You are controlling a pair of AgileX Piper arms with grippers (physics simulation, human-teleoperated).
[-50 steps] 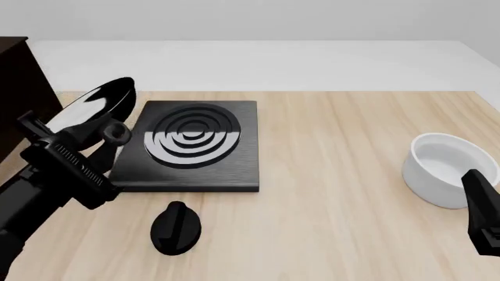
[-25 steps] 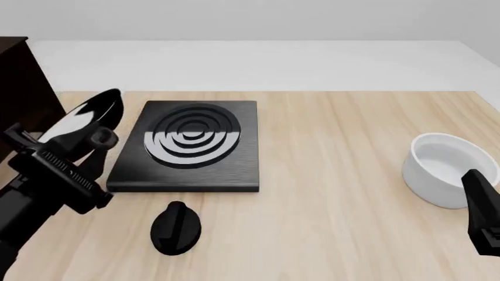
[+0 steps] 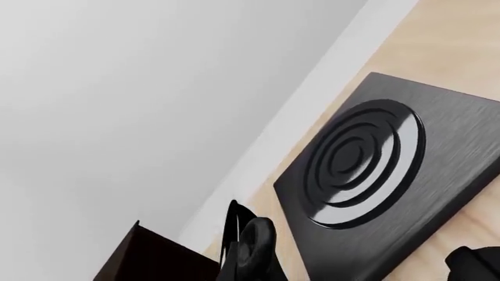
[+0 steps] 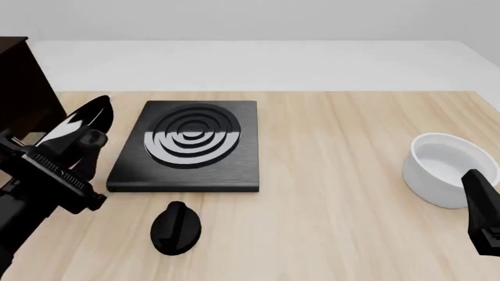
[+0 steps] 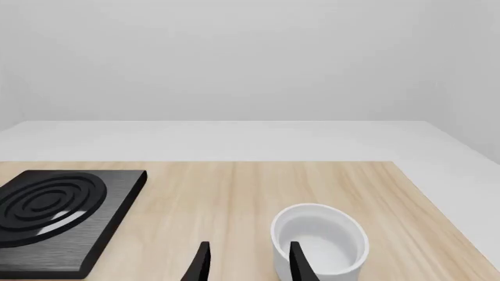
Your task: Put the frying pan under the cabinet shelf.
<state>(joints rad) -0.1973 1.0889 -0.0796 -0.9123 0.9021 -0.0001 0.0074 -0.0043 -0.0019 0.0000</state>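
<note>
Glossy black frying pan [image 4: 81, 124], wood-grain table [image 4: 343, 175]

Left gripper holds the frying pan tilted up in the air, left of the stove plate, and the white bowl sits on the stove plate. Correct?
Not quite. The white bowl stands on the bare table, far right of the stove plate, as the front view shows. The left gripper does hold the frying pan tilted, left of the plate.

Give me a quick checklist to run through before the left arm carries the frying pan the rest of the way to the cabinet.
1. Left gripper has the frying pan by its handle: ok.
2. Pan is off the table, tilted steeply: ok.
3. Pan is clear of the stove plate: ok.
4. Cabinet shelf lies just past the pan at the front view's left edge: ok.
5. Space under the shelf: cannot tell, out of frame.
6. Right gripper is open near the white bowl, far from the path: ok.
</note>
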